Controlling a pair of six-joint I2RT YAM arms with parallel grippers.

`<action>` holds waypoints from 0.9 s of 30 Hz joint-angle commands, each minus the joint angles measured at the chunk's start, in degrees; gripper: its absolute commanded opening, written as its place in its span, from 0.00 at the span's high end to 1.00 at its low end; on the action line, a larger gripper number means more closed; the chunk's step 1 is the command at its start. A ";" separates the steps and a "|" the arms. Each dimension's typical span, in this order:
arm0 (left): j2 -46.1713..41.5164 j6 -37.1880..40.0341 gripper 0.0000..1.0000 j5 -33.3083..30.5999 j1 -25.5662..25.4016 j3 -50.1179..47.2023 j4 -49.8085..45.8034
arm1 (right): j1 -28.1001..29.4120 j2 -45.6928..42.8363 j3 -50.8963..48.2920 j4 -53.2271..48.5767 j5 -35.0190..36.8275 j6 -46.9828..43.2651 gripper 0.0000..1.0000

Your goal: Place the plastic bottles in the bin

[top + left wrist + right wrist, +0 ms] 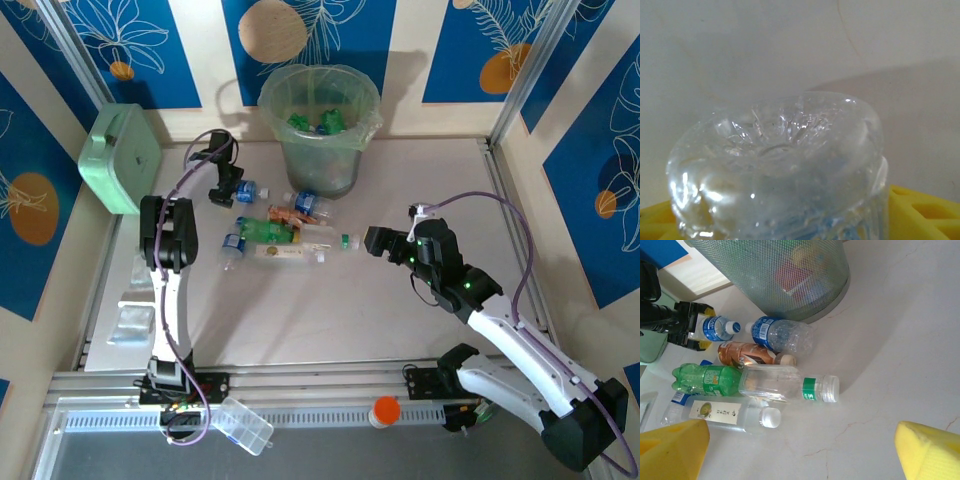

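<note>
My left tool [228,190] flanks the small clear blue-labelled plastic bottle [780,170], grip uncertain; it looks light, thin-walled and slippery, so I'd pinch mid-body; right tool [377,241] gapes empty.

Tabletop [330,310]: matt off-white, smooth, faint marble veins. Bin [320,160] at 12 o'clock: translucent grey-green plastic, fine mesh texture up close, w/ thin glossy clear liner [368,112]. Bottles [275,232]: clear & green plastic, glossy, some crinkled; printed film labels. Bottle base [780,165]: clear, dimpled, shiny. Finger pads [927,450]: yellow, matt, foam-like. Box [122,158] at 10 o'clock: mint, smooth, semi-gloss.
</note>
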 commanded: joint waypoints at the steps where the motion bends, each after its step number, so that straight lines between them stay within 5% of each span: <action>1: -3.29 2.49 0.30 0.60 0.26 1.60 0.33 | 0.45 -1.76 0.84 -0.08 -0.77 -1.29 0.05; 18: -24.03 15.69 0.34 4.95 -0.18 -9.99 8.92 | 3.32 -0.27 4.80 0.17 -3.87 -2.88 0.05; 27: -35.05 23.22 0.51 17.47 -0.91 -22.75 19.69 | 3.05 1.17 6.57 2.04 -8.79 -5.48 0.06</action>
